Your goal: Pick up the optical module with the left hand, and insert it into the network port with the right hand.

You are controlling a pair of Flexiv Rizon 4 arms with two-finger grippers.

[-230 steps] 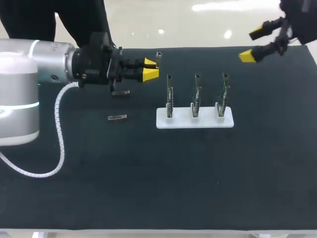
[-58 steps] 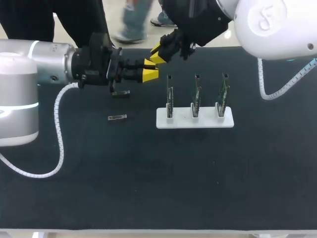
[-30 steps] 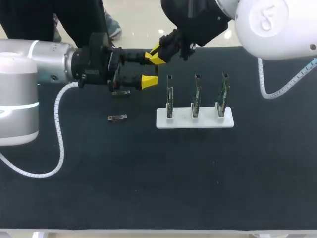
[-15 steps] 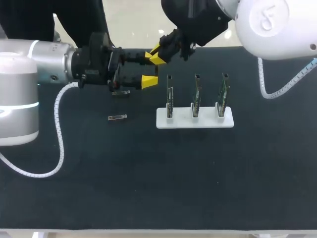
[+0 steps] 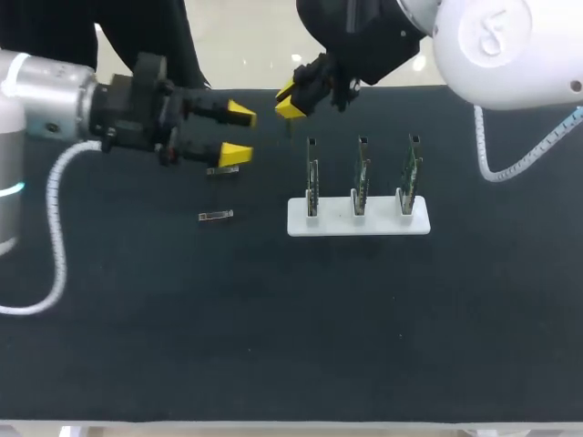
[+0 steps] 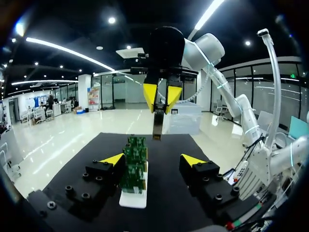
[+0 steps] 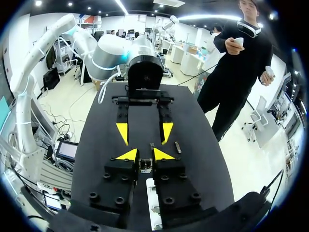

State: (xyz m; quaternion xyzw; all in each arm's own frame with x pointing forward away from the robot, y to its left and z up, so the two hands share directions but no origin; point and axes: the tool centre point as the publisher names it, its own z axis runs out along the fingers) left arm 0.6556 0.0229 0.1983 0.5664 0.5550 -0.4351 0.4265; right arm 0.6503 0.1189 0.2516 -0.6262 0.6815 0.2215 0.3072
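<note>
So, handover looked done: right jaws pinched the module [image 5: 290, 129] in the air near the port [image 5: 311, 173], left jaws spread and empty. Only insertion was left.

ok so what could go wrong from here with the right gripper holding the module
The right gripper pinches the optical module only at its upper end, so it could tilt or slip on contact. The boards stand thin and upright in a white holder; an off-line push might tip or slide it.
</note>
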